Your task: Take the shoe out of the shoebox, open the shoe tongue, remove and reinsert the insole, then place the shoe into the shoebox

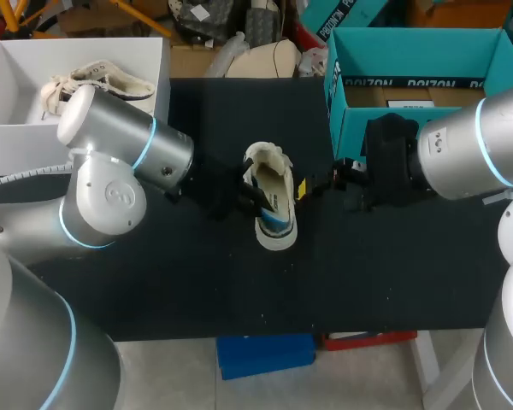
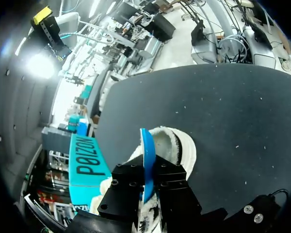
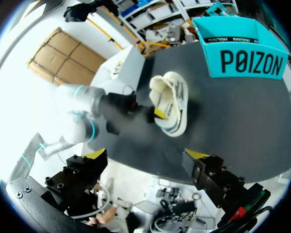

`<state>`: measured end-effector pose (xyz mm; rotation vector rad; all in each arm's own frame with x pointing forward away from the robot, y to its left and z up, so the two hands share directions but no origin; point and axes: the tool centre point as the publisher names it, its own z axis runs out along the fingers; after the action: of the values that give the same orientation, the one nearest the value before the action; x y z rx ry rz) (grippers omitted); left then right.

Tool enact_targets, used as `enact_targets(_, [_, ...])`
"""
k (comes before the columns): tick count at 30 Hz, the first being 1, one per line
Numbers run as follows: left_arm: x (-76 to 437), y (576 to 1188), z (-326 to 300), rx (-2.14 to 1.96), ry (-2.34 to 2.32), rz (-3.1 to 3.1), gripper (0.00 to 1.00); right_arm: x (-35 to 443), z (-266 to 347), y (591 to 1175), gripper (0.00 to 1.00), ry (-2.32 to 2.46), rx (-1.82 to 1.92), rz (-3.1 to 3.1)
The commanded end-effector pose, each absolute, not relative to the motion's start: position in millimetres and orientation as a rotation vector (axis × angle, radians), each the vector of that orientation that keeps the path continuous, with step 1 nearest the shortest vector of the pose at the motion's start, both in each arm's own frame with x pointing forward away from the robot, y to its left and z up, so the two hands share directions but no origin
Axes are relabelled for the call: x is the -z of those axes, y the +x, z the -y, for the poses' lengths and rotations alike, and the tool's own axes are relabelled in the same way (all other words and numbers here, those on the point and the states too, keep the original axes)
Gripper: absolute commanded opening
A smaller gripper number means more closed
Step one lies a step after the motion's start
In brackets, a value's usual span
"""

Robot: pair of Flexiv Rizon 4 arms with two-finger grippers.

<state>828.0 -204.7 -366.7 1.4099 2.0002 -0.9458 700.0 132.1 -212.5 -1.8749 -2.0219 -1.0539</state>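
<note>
1. The shoe (image 1: 272, 205) is laid near the middle of the table (image 1: 368, 273), outside the shoebox (image 1: 335, 81), with its opening turned upward and its length run from the far edge toward the near edge.
2. The left gripper (image 2: 149, 171) is brought in from the table's left side and set at the shoe's opening.
3. Its fingers are drawn narrow and clamped from two sides on the blue insole (image 2: 146, 145), which is held on edge between them, part of it raised above the shoe.
4. The right gripper (image 3: 145, 155) is held high over the table, apart from the shoe on the side toward the table's right edge; no contact with the shoe can be made out.
5. Its fingers are spread wide, and nothing is held between them.
6. The shoebox, teal and open at the top, is stood at the far right corner, well apart from the shoe.
7. A white box (image 1: 17, 137) is seen at the far left corner, and a second shoe (image 1: 94, 79) with loose laces is laid inside it.
</note>
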Motion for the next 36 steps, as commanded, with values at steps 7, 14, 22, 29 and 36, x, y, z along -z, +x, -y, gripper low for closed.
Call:
enact_targets(7, [378.5, 833.0, 215.3, 0.859, 1.457, -2.042, 0.0, 212.5, -133.9, 699.9, 1.0, -1.879, 1.052, 2.023])
enact_targets(14, [390.0, 837.6, 216.4, 0.76, 1.493, -2.073, 0.0, 212.5, -133.9, 699.9, 1.0, -1.879, 1.052, 2.023])
enact_targets(22, [394.2, 842.4, 223.5, 0.677, 1.526, -2.077, 0.0, 212.5, -133.9, 699.9, 1.0, -1.879, 1.052, 2.023])
enact_targets(29, [387.7, 840.1, 216.6, 0.666, 1.578, -2.098, 0.31, 212.5, -133.9, 699.9, 1.0, -1.879, 1.052, 2.023])
enact_targets(36, [353.5, 835.9, 193.4, 0.627, 1.649, -2.08, 1.0, 212.5, -133.9, 699.9, 1.0, -1.879, 1.052, 2.023])
